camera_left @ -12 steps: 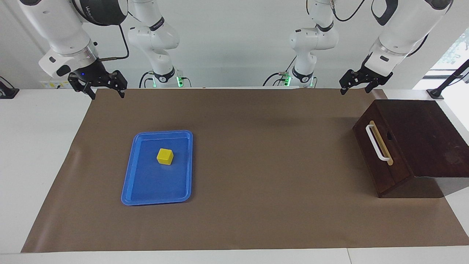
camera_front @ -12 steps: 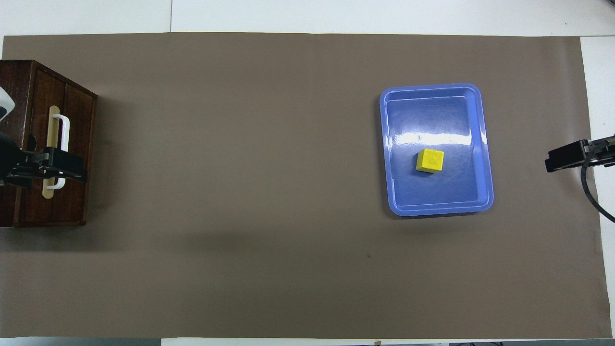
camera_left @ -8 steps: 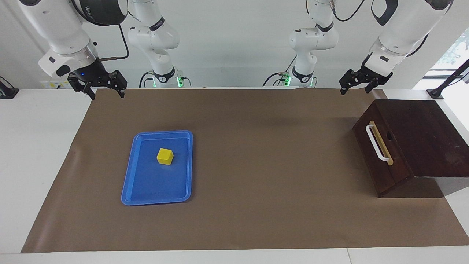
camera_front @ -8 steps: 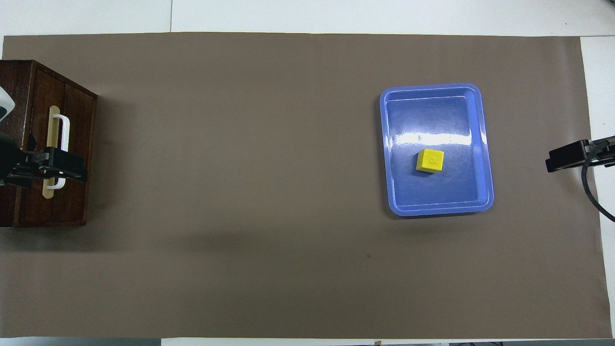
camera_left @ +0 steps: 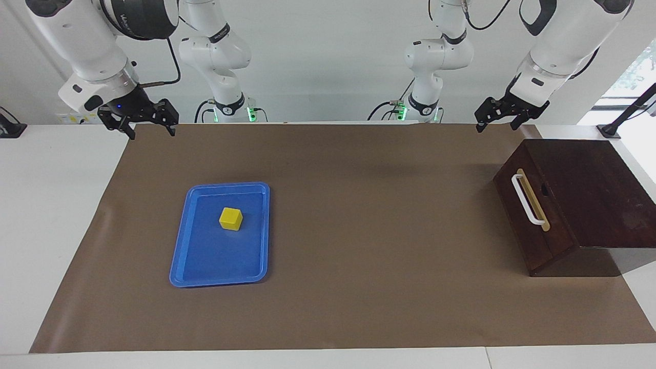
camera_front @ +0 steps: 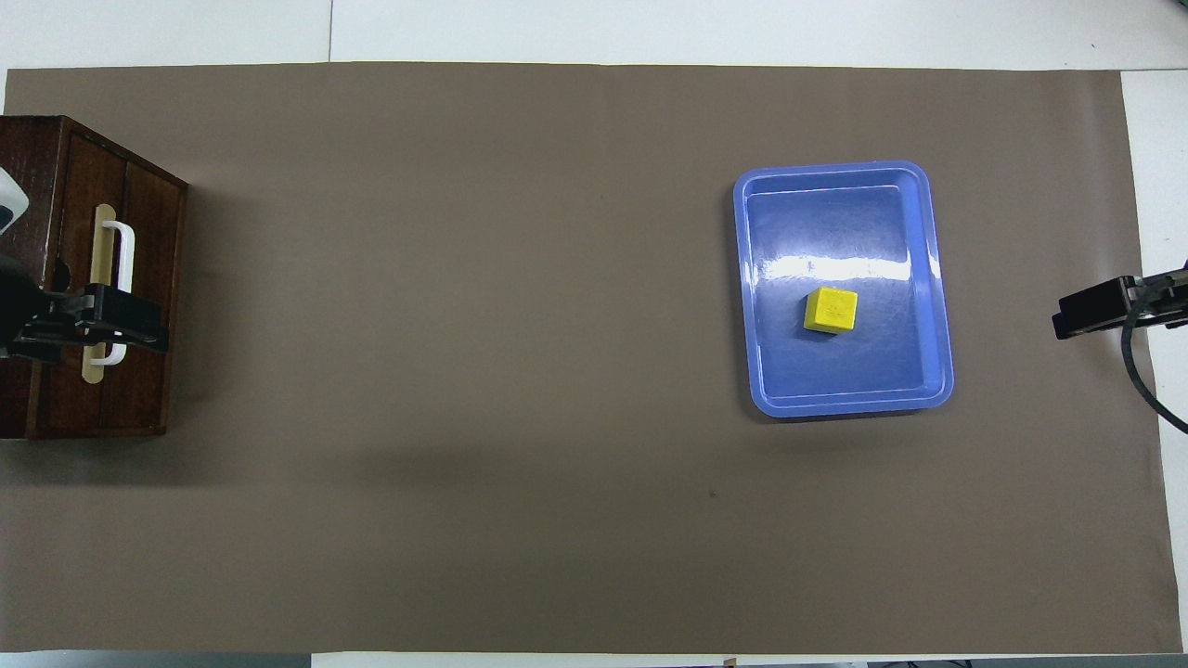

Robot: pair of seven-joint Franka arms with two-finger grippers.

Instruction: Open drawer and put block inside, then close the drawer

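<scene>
A dark brown cabinet [camera_left: 589, 189] stands at the left arm's end of the table, and its drawer [camera_left: 535, 225] is shut, the white bar handle [camera_left: 528, 200] facing the table's middle. The yellow block [camera_left: 230, 219] lies in a flat blue tray [camera_left: 205, 266] toward the right arm's end. My left gripper [camera_left: 496, 128] hangs open in the air over the mat's edge by the cabinet, touching nothing. My right gripper [camera_left: 151, 134] is open too, raised over the mat's edge at the right arm's end. In the overhead view the left gripper [camera_front: 130, 325] overlaps the handle [camera_front: 119, 250].
A brown mat [camera_left: 359, 230] covers most of the white table [camera_left: 46, 205]. The blue tray [camera_front: 761, 278] holds only the block [camera_front: 831, 310]. The right gripper [camera_front: 1081, 311] shows at the mat's edge in the overhead view.
The right arm has shifted very slightly; its gripper stays open over the same edge. The left arm, block and drawer have not moved.
</scene>
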